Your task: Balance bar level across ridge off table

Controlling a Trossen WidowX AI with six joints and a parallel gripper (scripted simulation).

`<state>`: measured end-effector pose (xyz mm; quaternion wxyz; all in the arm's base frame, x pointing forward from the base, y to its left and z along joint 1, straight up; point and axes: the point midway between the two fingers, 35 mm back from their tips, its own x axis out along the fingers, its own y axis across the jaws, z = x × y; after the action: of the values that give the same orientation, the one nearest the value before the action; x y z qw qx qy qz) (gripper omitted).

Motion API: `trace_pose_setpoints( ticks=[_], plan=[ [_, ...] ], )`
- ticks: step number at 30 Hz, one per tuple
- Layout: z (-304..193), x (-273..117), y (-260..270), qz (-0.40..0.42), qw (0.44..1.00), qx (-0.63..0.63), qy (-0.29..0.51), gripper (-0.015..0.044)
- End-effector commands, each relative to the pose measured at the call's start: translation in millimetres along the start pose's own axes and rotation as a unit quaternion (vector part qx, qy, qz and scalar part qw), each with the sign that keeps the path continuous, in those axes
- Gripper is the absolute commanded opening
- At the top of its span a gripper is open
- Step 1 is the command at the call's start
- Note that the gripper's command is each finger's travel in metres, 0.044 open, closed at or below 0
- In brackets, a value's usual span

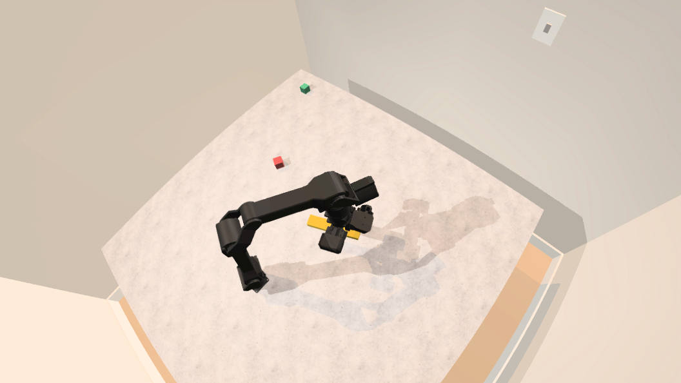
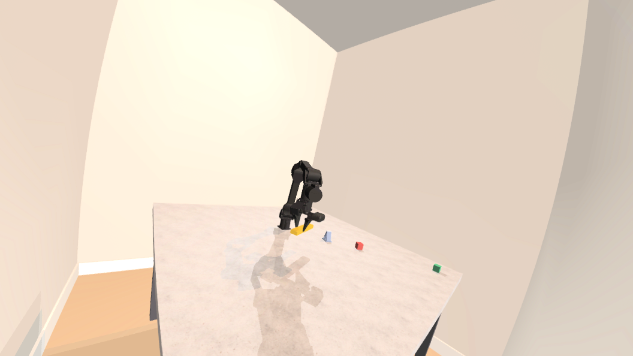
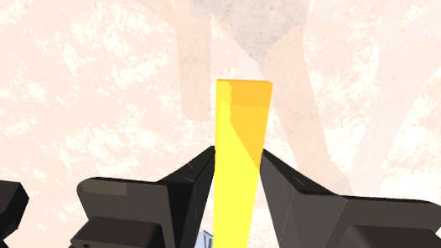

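Observation:
The yellow bar [image 1: 317, 222] [image 2: 295, 231] [image 3: 241, 119] is held above the table [image 1: 214, 186] [image 2: 367, 301]. My gripper [image 2: 301, 228] [image 3: 236, 152] is shut on the bar, with one finger on each long side. In the top view the fingertips are hidden by the arm and the gripper body. The pale blue ridge [image 2: 327, 236] [image 3: 204, 240] stands on the table, to the right of the bar in the exterior view. Only a bit of it shows at the bottom edge of the wrist view, left of the bar. The arm hides it in the top view. The bar is apart from the ridge.
A red cube [image 1: 278, 162] [image 2: 358, 246] lies on the table beyond the ridge. A green cube [image 1: 304, 88] [image 2: 436, 268] lies farther off, near a table corner. The arm casts broad shadows over the table.

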<state>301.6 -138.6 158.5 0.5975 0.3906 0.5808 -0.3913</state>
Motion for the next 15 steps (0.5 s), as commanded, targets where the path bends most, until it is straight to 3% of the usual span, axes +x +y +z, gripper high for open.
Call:
trace_pose_setpoints(
  ticks=[1, 15],
  plan=[
    [-13.8, -2.3, 9.2, 0.004, 1.000, -0.018, 0.000, 0.0000],
    [-62.7, -3.3, 36.2, 0.006, 0.995, -0.095, 0.001, 0.0000]
  ],
)
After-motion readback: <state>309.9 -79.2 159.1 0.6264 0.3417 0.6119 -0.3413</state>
